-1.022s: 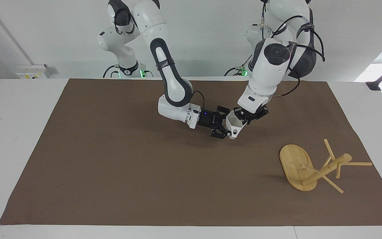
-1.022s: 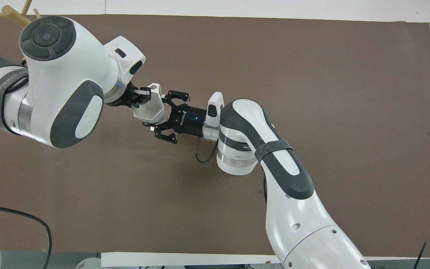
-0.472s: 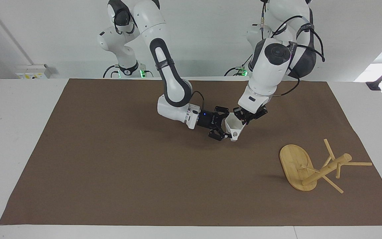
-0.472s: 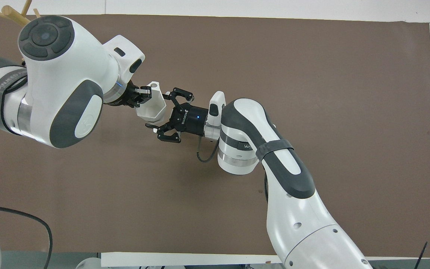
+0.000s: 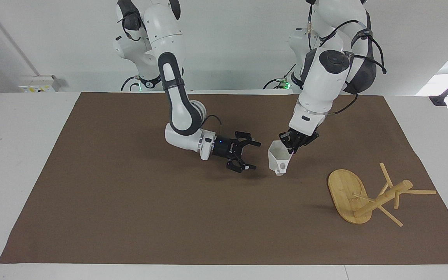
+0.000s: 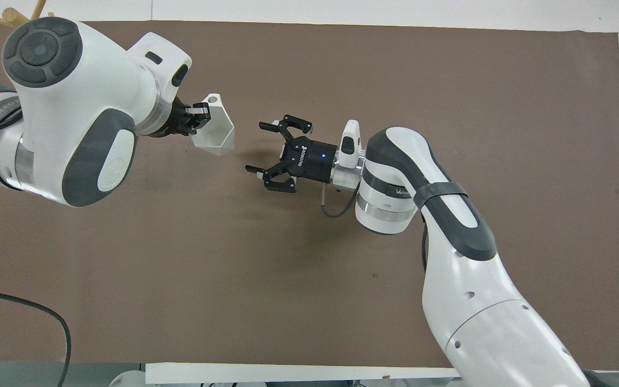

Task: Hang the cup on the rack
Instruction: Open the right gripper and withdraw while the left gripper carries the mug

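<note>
The white faceted cup hangs tilted in the air over the brown mat, handle hole visible from above. My left gripper is shut on its wall beside the handle. My right gripper hovers open over the mat's middle, a short gap from the cup's mouth, with nothing between its fingers. The bamboo rack stands upright on the mat toward the left arm's end, its oval base flat and its pegs splayed. In the overhead view only the rack's peg tips show.
The brown mat covers most of the white table. The left arm's large elbow hides the mat's corner near the rack in the overhead view.
My right gripper opened, let go of the cup and drew back toward its own end. The left gripper, still shut on the cup, carried it a little toward the rack.
</note>
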### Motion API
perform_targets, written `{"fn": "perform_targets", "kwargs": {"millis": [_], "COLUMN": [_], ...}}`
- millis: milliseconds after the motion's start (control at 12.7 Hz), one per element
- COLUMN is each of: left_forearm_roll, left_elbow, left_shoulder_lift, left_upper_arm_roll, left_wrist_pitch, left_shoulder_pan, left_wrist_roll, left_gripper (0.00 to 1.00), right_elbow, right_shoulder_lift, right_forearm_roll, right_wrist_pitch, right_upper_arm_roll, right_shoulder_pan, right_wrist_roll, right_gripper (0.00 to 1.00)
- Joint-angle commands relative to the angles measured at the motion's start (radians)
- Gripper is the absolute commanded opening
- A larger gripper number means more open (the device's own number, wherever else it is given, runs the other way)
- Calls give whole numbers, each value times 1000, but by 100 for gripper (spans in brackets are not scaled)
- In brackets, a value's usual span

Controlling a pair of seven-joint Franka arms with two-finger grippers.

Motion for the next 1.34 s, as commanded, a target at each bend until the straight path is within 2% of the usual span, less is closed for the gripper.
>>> {"fn": "perform_targets", "kwargs": {"millis": [0, 315, 551, 629, 787, 944, 1180, 1258], "left_forearm_roll": [-2, -2, -2, 0, 0, 0, 0, 0], "left_elbow": [-117, -243, -425, -445, -441, -441, -436, -436], "left_shoulder_lift": [-49, -111, -170, -174, -158, -157, -126, -123], "left_upper_arm_roll": [2, 2, -1, -4, -6, -6, -7, -7], "left_wrist_pitch": [181, 428, 718, 767, 780, 783, 815, 815], "left_shoulder_pan": [23, 93, 164, 190, 219, 236, 257, 259], "left_wrist_roll": [-63, -103, -100, -94, -88, -83, -83, -82], "left_gripper": [0, 0, 0, 0, 0, 0, 0, 0], "right_elbow": [-62, -38, 4, 36, 88, 97, 114, 120], "right_shoulder_lift": [-53, -57, -63, -77, -106, -184, -347, -376], "right_forearm_roll": [-218, -603, -850, -956, -1140, -1271, -1479, -1522], "right_wrist_pitch": [-142, -356, -471, -492, -525, -522, -520, -520], "right_upper_arm_roll": [11, 9, 6, 5, 5, 2, 3, 5], "right_shoulder_pan": [-182, -472, -657, -713, -807, -847, -849, -841], "right_wrist_roll": [-13, 30, 48, 82, 172, 261, 486, 546], "right_gripper": [100, 100, 100, 100, 100, 100, 100, 100]}}
